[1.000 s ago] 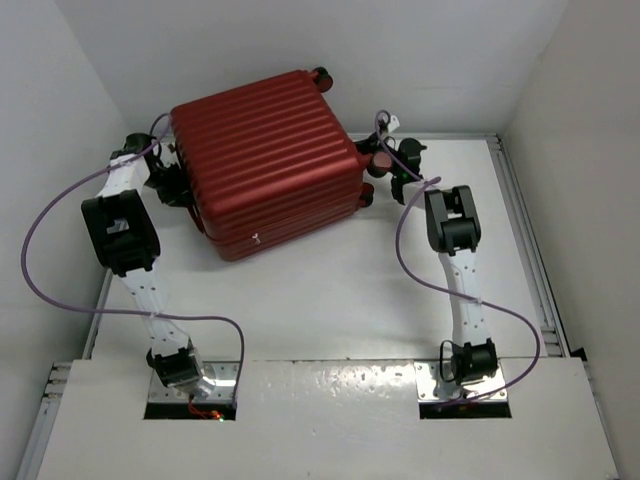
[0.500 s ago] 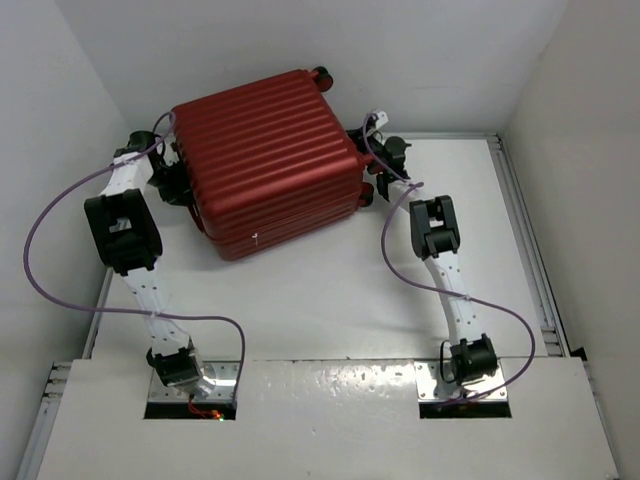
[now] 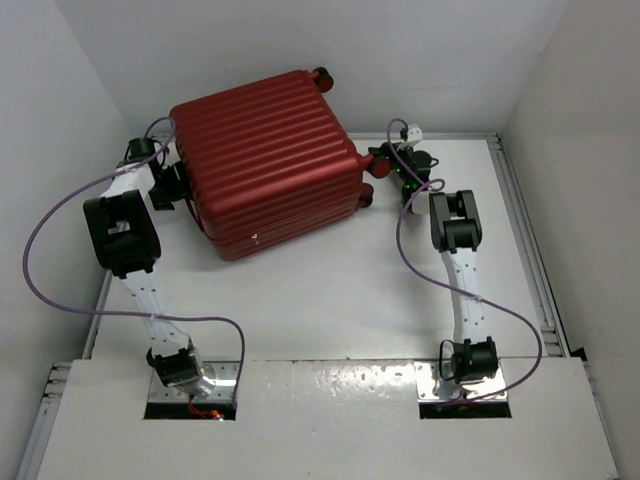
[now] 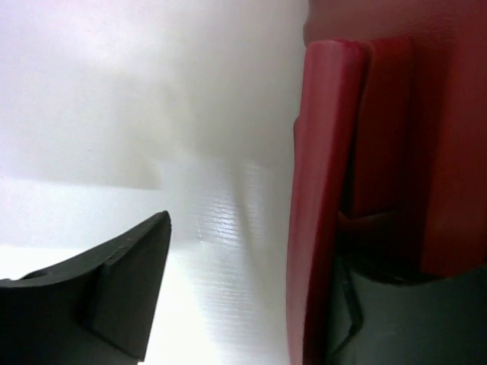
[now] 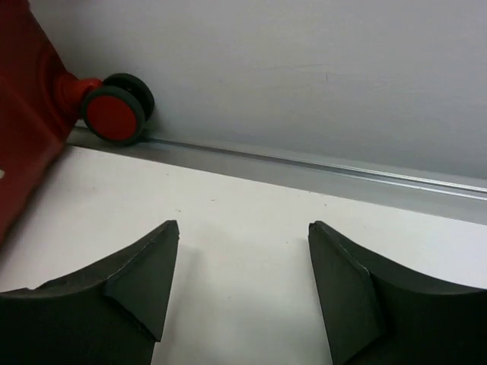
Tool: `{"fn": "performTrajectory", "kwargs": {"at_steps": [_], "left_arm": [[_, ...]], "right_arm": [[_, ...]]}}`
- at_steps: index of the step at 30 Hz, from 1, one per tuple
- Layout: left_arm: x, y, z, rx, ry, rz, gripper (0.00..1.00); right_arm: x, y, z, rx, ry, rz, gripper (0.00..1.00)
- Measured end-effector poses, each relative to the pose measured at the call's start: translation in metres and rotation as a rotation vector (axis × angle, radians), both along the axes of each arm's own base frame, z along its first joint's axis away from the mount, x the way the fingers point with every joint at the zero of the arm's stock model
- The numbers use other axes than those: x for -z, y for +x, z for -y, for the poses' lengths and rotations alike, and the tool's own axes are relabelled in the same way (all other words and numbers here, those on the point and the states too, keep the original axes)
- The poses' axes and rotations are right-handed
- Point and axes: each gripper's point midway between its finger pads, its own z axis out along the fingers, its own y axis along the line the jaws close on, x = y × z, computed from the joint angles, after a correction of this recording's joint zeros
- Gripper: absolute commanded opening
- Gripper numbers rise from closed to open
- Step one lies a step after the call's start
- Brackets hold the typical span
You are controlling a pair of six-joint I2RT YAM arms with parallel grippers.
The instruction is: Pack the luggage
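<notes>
The red hard-shell suitcase (image 3: 268, 160) lies flat on the bench (image 3: 330, 300), ribbed shell up, at the far left against the back wall (image 3: 420, 60). Its two halves are together. No loose item shows anywhere on the bench, so the packing looks essentially finished. Whether the seam is zipped the whole way round I cannot tell.

The left gripper (image 3: 168, 185) sits at the case's left flank and the right gripper (image 3: 390, 160) just off its right end. Both have their jaws spread and are gripping nothing.

The overhead view alone shows the whole closed case and how the two arms flank it. The left wrist view adds a close look at the left gripper (image 4: 251, 289), where a red edge of the suitcase (image 4: 319, 190) runs beside one jaw and the other jaw stands well clear of it. The right wrist view shows the right gripper (image 5: 243, 228) over bare bench, with a red caster wheel (image 5: 114, 110) by the wall
</notes>
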Motion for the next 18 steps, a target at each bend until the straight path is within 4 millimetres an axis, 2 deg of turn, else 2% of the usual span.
{"fn": "performTrajectory", "kwargs": {"at_steps": [2, 6, 8, 14, 16, 18], "left_arm": [[-0.002, 0.0, -0.001, -0.006, 0.003, 0.012, 0.78], [-0.006, 0.001, -0.003, -0.021, 0.011, 0.048, 0.83], [-0.008, 0.002, -0.005, -0.031, 0.022, 0.074, 0.89], [-0.023, 0.005, -0.01, -0.011, 0.053, 0.126, 0.95], [-0.052, 0.014, -0.008, 0.027, 0.052, 0.207, 1.0], [-0.1, 0.026, -0.009, 0.076, 0.075, 0.32, 1.0]], "right_arm": [[-0.009, -0.008, 0.006, 0.01, 0.001, -0.014, 0.69], [-0.03, -0.032, 0.004, -0.006, 0.0, -0.032, 0.69], [-0.038, -0.053, 0.002, -0.028, 0.002, -0.053, 0.69], [-0.059, -0.113, -0.006, -0.143, -0.001, -0.097, 0.69], [-0.069, -0.129, -0.002, -0.184, -0.014, -0.097, 0.69], [-0.079, -0.138, 0.006, -0.215, -0.027, -0.101, 0.7]]}}
